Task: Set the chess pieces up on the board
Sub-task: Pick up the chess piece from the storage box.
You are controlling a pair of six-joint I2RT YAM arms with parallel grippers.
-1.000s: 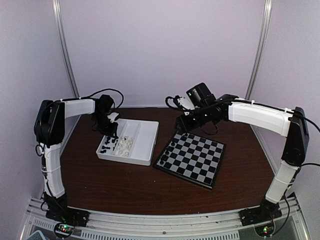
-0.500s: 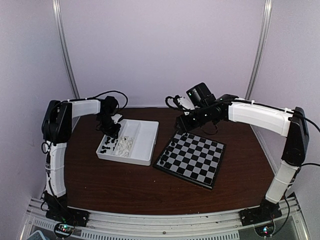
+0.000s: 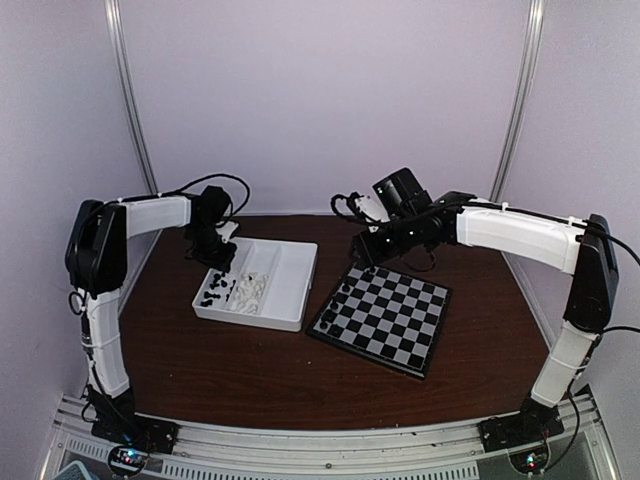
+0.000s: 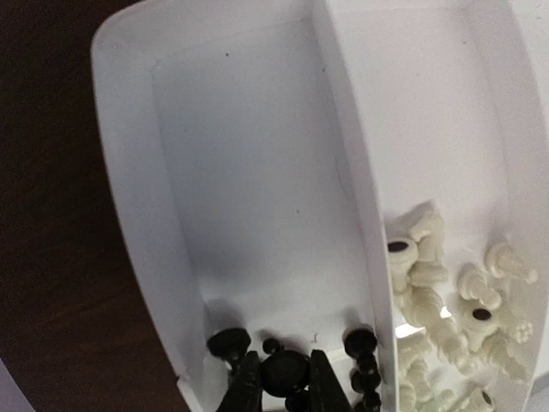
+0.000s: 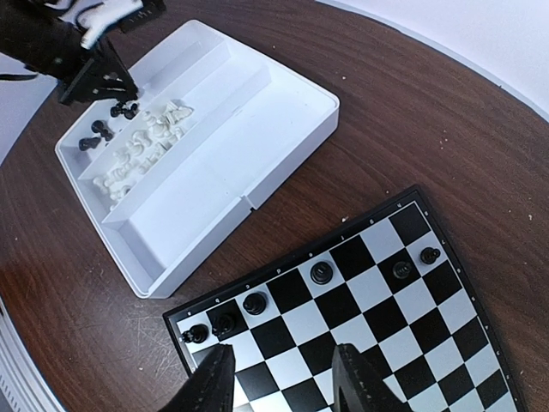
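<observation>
My left gripper (image 4: 285, 386) is shut on a black chess piece (image 4: 285, 371), low in the left compartment of the white tray (image 4: 257, 163). Loose black pieces (image 4: 229, 342) lie beside it, and white pieces (image 4: 446, 300) fill the neighbouring compartment. In the top view the left gripper (image 3: 218, 262) is over the tray's far left corner. My right gripper (image 5: 283, 378) is open and empty above the board (image 5: 377, 309), near its tray-side corner. Several black pieces (image 5: 255, 302) stand along the board's tray-side edge row. The board (image 3: 385, 315) lies right of the tray.
The white divided tray (image 3: 290, 262) lies left of centre on the brown table (image 3: 250, 370); its widest compartment (image 5: 232, 146) holds nothing. The left arm's cables (image 3: 205, 190) hang near the tray's far corner. Purple walls close the back and sides.
The left arm's upper link swung right, then back left, while its gripper stayed over the tray's black pieces. The right arm has not moved.
</observation>
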